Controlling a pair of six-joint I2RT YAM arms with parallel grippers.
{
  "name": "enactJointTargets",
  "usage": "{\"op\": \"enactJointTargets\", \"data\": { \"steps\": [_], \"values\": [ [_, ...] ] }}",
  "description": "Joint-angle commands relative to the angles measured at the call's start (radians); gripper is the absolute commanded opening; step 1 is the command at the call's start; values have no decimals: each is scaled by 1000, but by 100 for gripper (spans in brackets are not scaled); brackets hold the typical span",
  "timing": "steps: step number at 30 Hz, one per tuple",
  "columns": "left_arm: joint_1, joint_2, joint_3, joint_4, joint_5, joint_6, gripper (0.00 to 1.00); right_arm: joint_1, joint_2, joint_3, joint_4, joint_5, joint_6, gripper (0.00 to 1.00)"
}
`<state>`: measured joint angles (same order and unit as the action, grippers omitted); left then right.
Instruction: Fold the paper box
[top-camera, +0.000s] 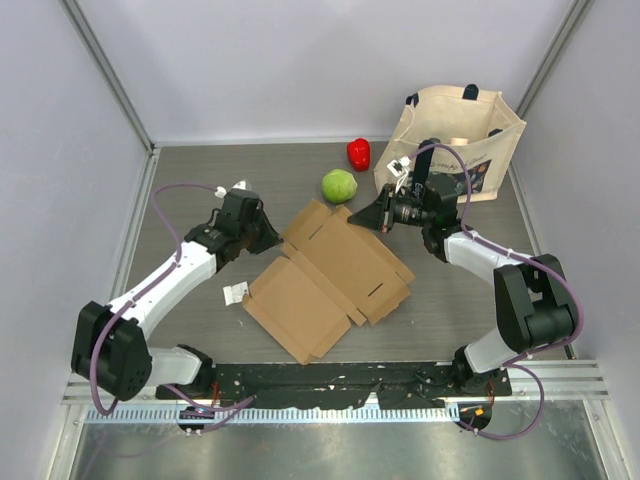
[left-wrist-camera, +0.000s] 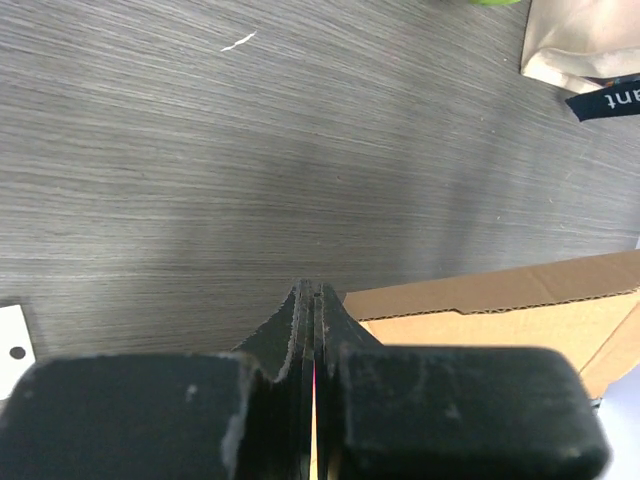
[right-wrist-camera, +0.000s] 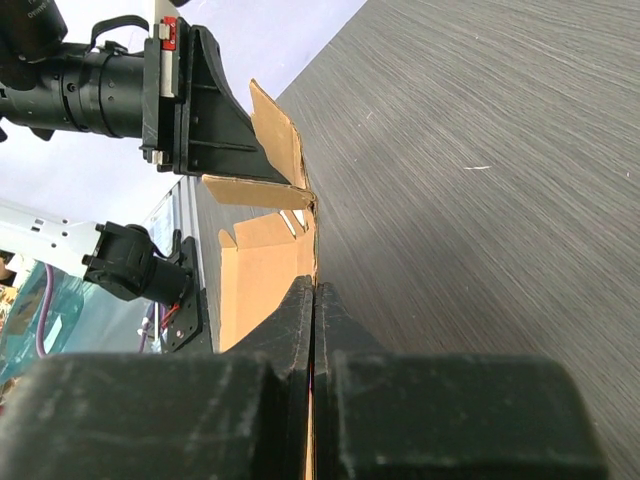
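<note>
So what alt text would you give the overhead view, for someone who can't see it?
An unfolded brown cardboard box lies on a grey table; the robot's right gripper pinches its far-right edge, and the left gripper is closed at its far-left corner. Behind sit a green cabbage, a red pepper and a canvas bag.

The paper box (top-camera: 330, 280) is matt brown corrugated cardboard, with fluting showing along its cut edges. The counter (top-camera: 200, 180) has a matt grey wood-grain finish. At the far right, the tote bag (top-camera: 445, 120) is beige woven cloth. The left gripper (left-wrist-camera: 312, 295) and right gripper (right-wrist-camera: 314, 290) are scuffed matt black plastic. The red pepper (top-camera: 358, 152) looks glossy.
</note>
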<state>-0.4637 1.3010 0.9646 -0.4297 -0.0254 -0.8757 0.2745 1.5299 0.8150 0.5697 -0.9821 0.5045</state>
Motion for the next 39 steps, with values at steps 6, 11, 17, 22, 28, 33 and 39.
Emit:
{"op": "enactJointTargets", "data": {
  "steps": [6, 11, 17, 22, 28, 33, 39],
  "values": [
    [-9, -37, -82, 140, 105, -83, 0, 5, -40, 12, 68, -7, 16, 1],
    [-46, -72, -161, 206, 117, -158, 0, 6, -42, 9, 88, -10, 35, 1],
    [-79, 6, -191, 316, 130, -158, 0, 34, -43, 30, -2, 32, -59, 1],
    [-79, 29, -173, 322, 119, -117, 0, 109, -43, 93, -336, 291, -334, 1],
    [-79, -110, -291, 403, 157, -105, 33, 161, -68, 95, -476, 558, -558, 1],
    [-81, -158, -333, 551, 303, -124, 61, 193, -80, 116, -528, 646, -678, 1],
    [-79, -99, -117, 397, 254, 131, 56, 212, -42, 153, -594, 637, -771, 1]
  ]
}}
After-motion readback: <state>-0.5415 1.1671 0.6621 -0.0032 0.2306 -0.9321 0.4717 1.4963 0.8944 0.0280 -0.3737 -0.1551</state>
